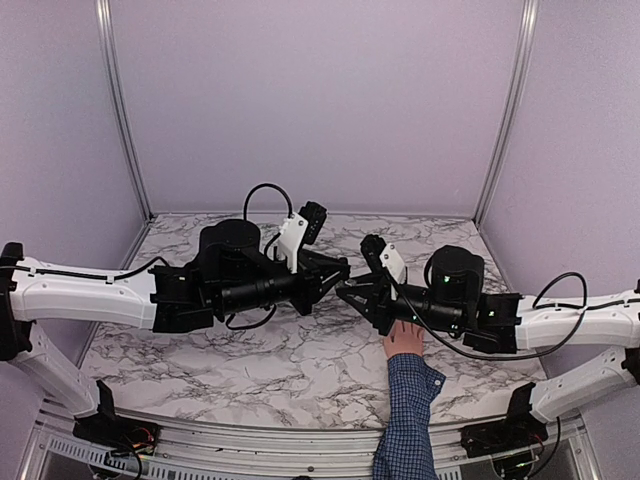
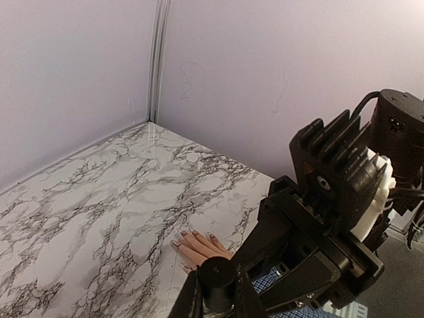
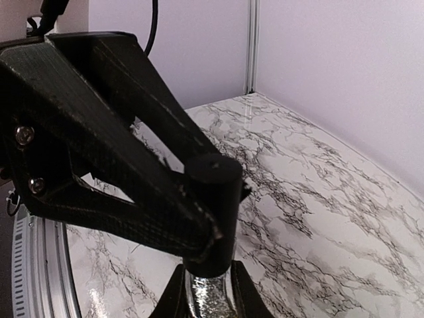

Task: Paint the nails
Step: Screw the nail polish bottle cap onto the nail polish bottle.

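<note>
While the left gripper (image 2: pixel 216 293) and the right gripper (image 3: pixel 207 302) meet tip to tip above the middle of the marbled table (image 1: pixel 250 370), a person's hand (image 1: pixel 404 340) lies palm down on the marble, reaching in from the 6 o'clock edge in a blue checked sleeve (image 1: pixel 408 420).

From above, that hand sits between 4 and 5 o'clock of the point where the grippers meet. Its fingers run under the right arm, so the nails are hidden in that view.

The left wrist camera shows them. The fingers are a little spread and flat on the table, and the nails (image 2: pixel 186 234) lie at about 11 o'clock of the gripper's tips, below them on the table surface and not touching them. They are small and look greyish, though I cannot tell the tint for sure.

The left gripper's fingers are pressed in on a round black cap (image 3: pixel 212 173). The right gripper's fingers pinch a small glittery grey bottle (image 3: pixel 209 290) by its sides. The cap stands straight above the bottle at 12 o'clock, but I cannot tell whether it is loosened.
</note>
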Available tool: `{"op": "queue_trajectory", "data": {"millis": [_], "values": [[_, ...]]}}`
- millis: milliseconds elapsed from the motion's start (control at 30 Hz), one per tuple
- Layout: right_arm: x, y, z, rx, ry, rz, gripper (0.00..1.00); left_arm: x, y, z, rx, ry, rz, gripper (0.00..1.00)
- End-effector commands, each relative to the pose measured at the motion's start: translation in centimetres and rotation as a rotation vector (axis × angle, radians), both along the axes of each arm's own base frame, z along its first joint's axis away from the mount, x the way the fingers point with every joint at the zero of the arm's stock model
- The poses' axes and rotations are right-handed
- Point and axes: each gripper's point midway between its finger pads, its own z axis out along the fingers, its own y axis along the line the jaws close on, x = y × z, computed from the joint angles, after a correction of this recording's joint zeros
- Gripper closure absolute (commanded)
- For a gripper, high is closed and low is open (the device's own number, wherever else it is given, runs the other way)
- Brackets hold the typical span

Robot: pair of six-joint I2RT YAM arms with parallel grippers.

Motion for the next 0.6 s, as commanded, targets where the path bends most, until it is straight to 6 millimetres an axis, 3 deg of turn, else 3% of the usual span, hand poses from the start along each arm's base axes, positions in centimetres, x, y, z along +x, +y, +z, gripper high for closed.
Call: {"op": "queue_trajectory", "data": {"millis": [0, 267, 567], "values": [[-1.2, 0.7, 4.0, 0.081, -0.055, 0.075, 1.0, -1.5, -0.2, 0.9, -0.022, -0.035, -0.09, 0.95], [-4.2, 0.9, 6.5, 0.132, -0.118, 0.259, 1.0, -5.1, -0.2, -0.2, 0.006, -0.063, -0.291, 0.99], [-8.9, 0.6, 8.7, 0.169, -0.198, 0.515, 1.0, -9.6, -0.2, -0.7, 0.009, -0.078, -0.56, 0.99]]}}
